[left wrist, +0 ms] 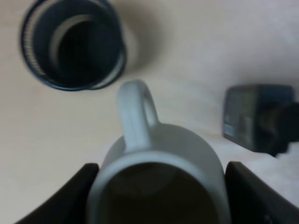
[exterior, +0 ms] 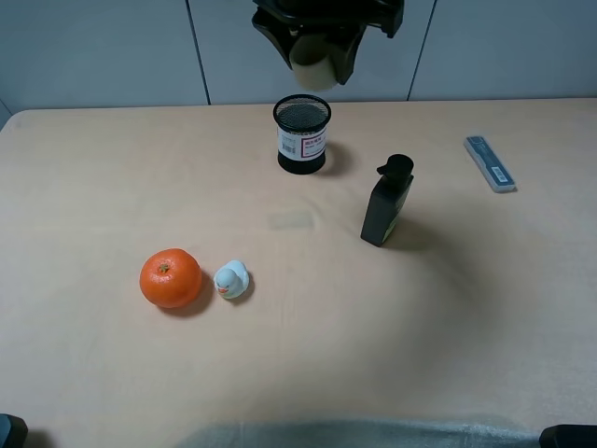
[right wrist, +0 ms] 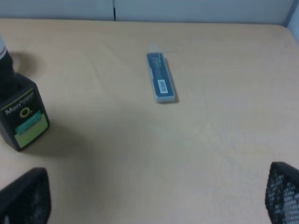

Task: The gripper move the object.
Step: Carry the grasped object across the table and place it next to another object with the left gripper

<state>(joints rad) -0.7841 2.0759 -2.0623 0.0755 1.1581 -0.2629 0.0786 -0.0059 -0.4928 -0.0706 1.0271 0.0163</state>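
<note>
The beige-grey cup (exterior: 313, 67) with its small handle hangs in the air at the far middle of the table, above and in front of the black mesh pen holder (exterior: 302, 133). My left gripper (exterior: 315, 58) is shut on it. In the left wrist view the cup (left wrist: 159, 149) sits between the two black fingers (left wrist: 70, 196), handle pointing toward the pen holder (left wrist: 72, 44) below. My right gripper (right wrist: 154, 205) is open and empty over bare table; only its fingertips (right wrist: 23, 196) show, and it is not visible in the exterior view.
A black bottle (exterior: 387, 201) stands right of centre and shows in the right wrist view (right wrist: 21, 112). A blue flat case (exterior: 490, 163) lies at the far right. An orange (exterior: 171, 278) and a small toy duck (exterior: 231, 279) sit front left.
</note>
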